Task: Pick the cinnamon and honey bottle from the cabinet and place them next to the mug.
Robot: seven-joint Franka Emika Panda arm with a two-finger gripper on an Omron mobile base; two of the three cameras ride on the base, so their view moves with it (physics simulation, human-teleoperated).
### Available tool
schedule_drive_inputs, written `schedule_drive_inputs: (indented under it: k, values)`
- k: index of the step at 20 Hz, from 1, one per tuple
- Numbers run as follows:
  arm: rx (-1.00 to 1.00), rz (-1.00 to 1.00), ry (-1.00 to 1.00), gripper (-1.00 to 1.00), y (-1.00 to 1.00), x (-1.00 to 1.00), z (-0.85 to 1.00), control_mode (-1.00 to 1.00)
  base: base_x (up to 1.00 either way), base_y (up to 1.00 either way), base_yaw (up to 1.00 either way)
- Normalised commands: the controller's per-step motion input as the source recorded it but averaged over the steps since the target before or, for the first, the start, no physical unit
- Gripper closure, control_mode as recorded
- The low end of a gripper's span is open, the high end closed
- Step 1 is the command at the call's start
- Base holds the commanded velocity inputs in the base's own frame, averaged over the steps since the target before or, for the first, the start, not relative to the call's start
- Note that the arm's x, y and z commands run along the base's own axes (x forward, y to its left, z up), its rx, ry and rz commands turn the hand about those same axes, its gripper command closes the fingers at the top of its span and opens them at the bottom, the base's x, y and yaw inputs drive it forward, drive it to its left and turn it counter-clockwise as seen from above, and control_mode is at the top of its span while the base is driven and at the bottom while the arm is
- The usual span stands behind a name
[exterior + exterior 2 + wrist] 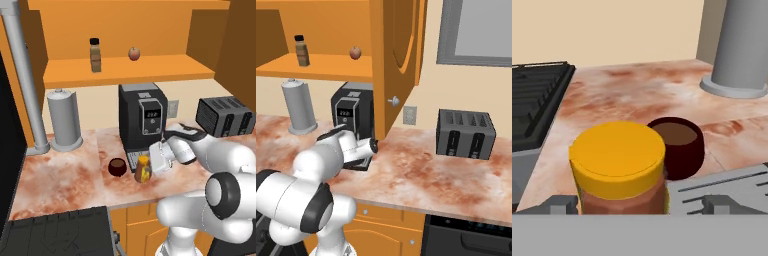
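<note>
A: Far left of the left base view: tall grey cylindrical paper-towel holder (64, 120) upright on the mottled reddish-brown stone counter (60, 175), a grey vertical pipe (22, 75) beside it.

B: Above that?

A: Orange wooden wall cabinet with an open shelf (125, 70). On the shelf, a small slim clear cinnamon jar with black cap and brown powder (95, 55), upright. Well to its right, a small red apple (134, 53).

B: And down on the counter?

A: Small squat dark brown mug (117, 167), just in front of the black coffee machine with a small display (142, 120). Just beside the mug on the right, a small amber-orange honey bottle with a yellow-orange cap (143, 169), upright on the counter. Whether touching the mug or barely apart, cannot tell; in the hand view the two overlap, mug (679, 145) right behind the bottle (618, 167).

B: Gripper?

A: White two-finger gripper (150, 167) at the honey bottle, reaching in from the right. In the hand view, the two grey fingertips (559, 205) spread wide, one on each side of the bottle at the bottom edge, the left one right up against the bottle body, a clear gap only on the right. Not clamped on it.

B: Further right?

A: Dark grey slotted toaster (225, 116) against the wall, well apart from the mug. In the right base view, the same toaster (466, 134) right of the open orange cabinet door (398, 55), with a white wall socket (410, 115) between them.
</note>
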Motion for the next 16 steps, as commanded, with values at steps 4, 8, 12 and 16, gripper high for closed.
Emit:
schedule_drive_inputs:
  k: [4,8,12,16]
  values:
    - [0.0,0.0,0.0,-1.0,0.0,0.2,0.49,-1.0,0.0,0.0,0.0]
    - [0.0,-0.01,0.0,-1.0,0.0,0.01,0.48,-1.0,0.0,0.0,0.0]
    - [0.0,0.0,0.0,-1.0,0.0,0.0,0.48,-1.0,0.0,0.0,0.0]
    - [0.0,-0.13,0.0,-1.0,-0.01,-0.01,0.59,-1.0,0.0,0.0,0.0]
